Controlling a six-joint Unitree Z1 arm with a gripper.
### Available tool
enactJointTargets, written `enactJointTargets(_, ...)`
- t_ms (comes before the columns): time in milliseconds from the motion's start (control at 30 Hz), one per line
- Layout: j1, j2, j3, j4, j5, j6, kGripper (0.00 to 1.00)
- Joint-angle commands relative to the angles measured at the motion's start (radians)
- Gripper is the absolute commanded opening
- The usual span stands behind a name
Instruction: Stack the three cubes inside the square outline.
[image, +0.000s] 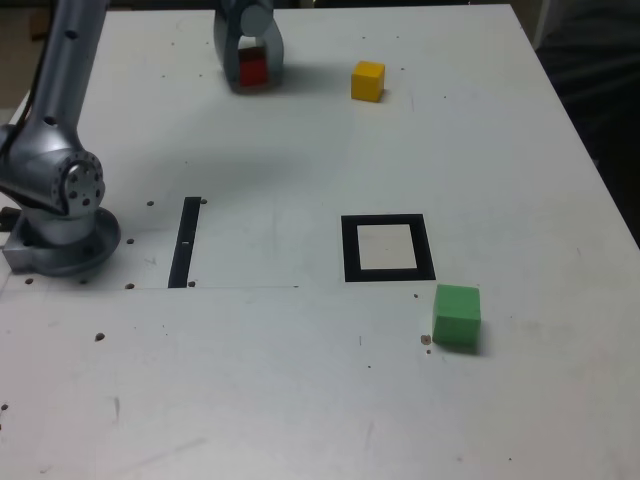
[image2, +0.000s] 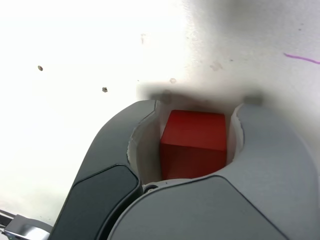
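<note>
Pinching the red cube (image2: 194, 137), the gripper (image2: 198, 106) could let it twist or slip if the hold proves uneven.

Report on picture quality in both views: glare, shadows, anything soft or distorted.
Exterior view: fairly even light, a soft shadow beside the green block, the table looking slightly grey. Wrist view: one side of the table washed out to near white; blurry dark shadows beyond the hand; the red block's near face darker than its top.

Your exterior view looks down across the white table (image: 300, 370); your wrist view faces it closely, both sharing the solid red cube (image: 253, 71) (image2: 194, 142).
</note>
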Motion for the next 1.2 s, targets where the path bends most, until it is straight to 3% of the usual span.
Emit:
enactJointTargets(0, -0.01, -0.016, 0.009, -0.002, 0.0, -0.001, 0.26)
enactJointTargets(400, -0.153, -0.181, 0.166, -0.013, -0.007, -0.048, 0.26)
enactJointTargets(767, -0.438, -0.375, 0.348, -0.007, -0.019, -0.215, 0.26)
enactJointTargets(1167, -0.726, -0.421, 0.401, 0.004, -0.071, -0.408, 0.26)
